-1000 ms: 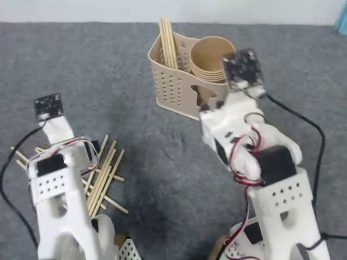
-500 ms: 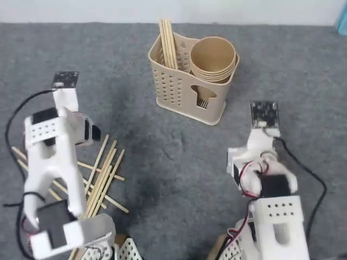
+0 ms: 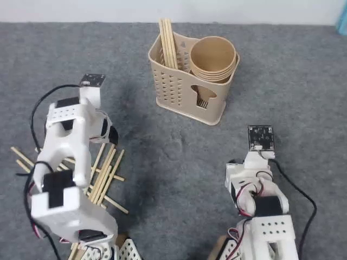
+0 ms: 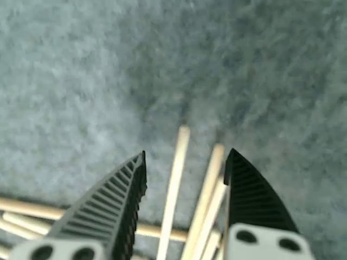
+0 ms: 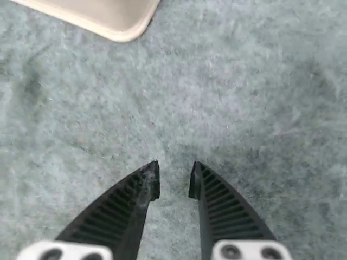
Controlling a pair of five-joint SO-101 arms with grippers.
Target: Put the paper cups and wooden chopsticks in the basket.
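Note:
The beige basket (image 3: pixel 187 92) stands at the back middle of the grey carpet. Stacked paper cups (image 3: pixel 212 54) fill its right compartment and a bundle of wooden chopsticks (image 3: pixel 168 38) stands upright in its left one. Several loose chopsticks (image 3: pixel 105 176) lie scattered at the front left. My left arm (image 3: pixel 70 130) hangs over the far end of that pile. In the left wrist view my left gripper (image 4: pixel 184 160) is open, with chopstick ends (image 4: pixel 176 179) between its fingers. My right gripper (image 5: pixel 174 176) hovers slightly open over bare carpet, holding nothing, a short way from the basket's corner (image 5: pixel 103 16).
My right arm (image 3: pixel 255 184) is folded back at the front right, well short of the basket. Bare carpet separates the two arms and lies in front of the basket. Cables trail from both arms.
My right arm has drawn back from the basket to the front right. My left arm has swung forward and rightward over the far ends of the loose chopsticks.

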